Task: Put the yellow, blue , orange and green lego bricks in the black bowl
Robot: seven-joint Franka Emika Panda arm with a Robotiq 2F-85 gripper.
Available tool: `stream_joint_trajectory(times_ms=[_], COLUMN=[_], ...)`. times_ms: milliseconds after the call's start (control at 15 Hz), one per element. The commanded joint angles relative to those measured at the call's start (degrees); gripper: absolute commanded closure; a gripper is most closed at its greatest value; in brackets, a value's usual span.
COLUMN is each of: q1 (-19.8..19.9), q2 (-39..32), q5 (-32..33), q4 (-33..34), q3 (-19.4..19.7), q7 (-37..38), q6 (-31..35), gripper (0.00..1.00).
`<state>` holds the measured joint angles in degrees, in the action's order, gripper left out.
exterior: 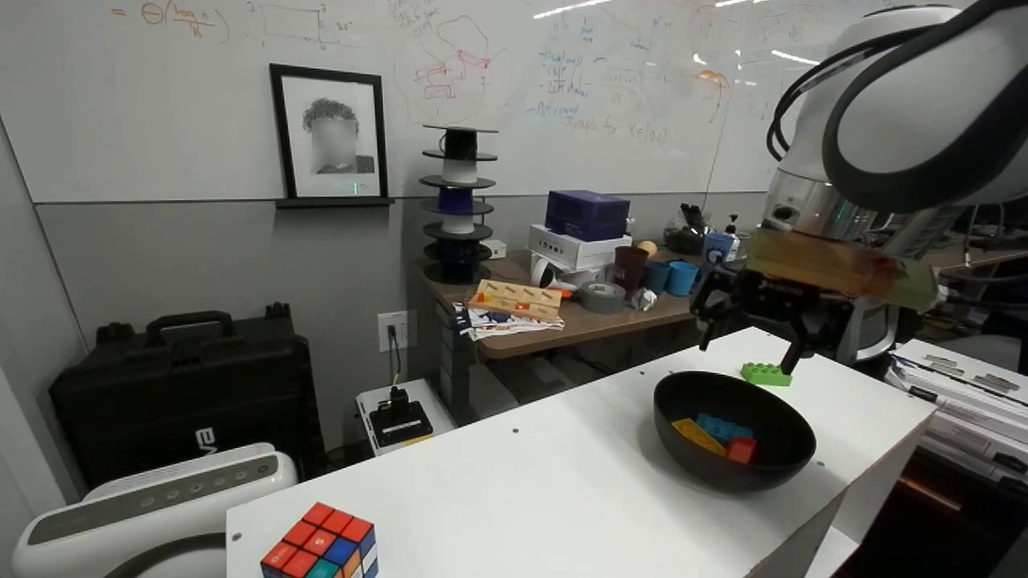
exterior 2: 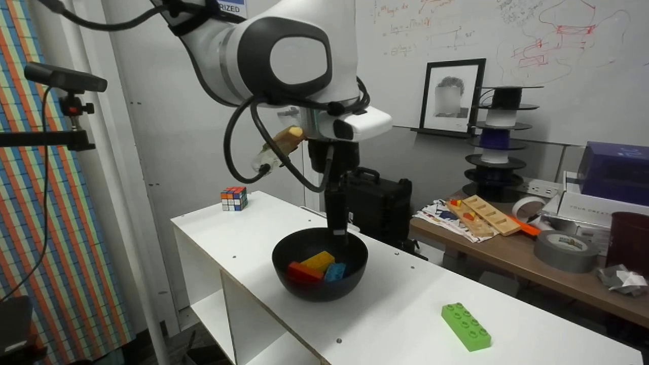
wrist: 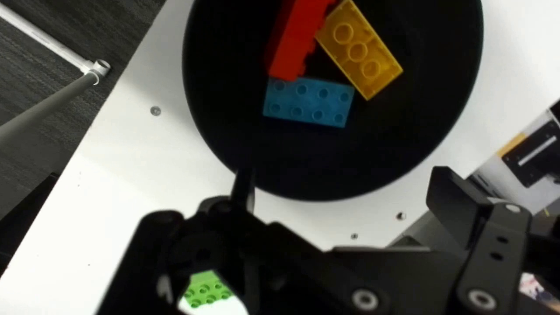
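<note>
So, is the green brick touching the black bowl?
Apart. In an exterior view, the green brick lies well clear of the black bowl, with a broad stretch of bare white tabletop showing between them.

Both exterior views look toward the whiteboard (exterior: 522, 100) and share the black bowl (exterior 2: 320, 291); the wrist view looks down close above it.

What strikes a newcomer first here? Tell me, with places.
Probably the white robot arm, looming over the tabletop in both exterior views. Then the vivid orange-red brick, yellow brick and blue brick inside the black bowl. Last, the green brick and the puzzle cube, on the tabletop on opposite sides of the bowl.
</note>
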<state>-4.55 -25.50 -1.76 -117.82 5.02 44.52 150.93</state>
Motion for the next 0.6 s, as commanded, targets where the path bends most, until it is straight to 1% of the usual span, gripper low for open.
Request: stream_joint_trajectory(times_ms=[0,133,267,533], q1=[4.38,8.1,10.95,14.17], q2=[1.49,-0.07,-2.3,-6.92], q5=[-7.59,-13.13,-17.72,-24.81], q4=[1.3,3.74,6.24,11.18], q3=[0.6,0.48,0.91,1.61], q7=[-0.94,-1.87,-1.12,3.42], q6=[1.17,-0.97,-2.51,-4.94], gripper=[0.0,0.0,0.0,0.0])
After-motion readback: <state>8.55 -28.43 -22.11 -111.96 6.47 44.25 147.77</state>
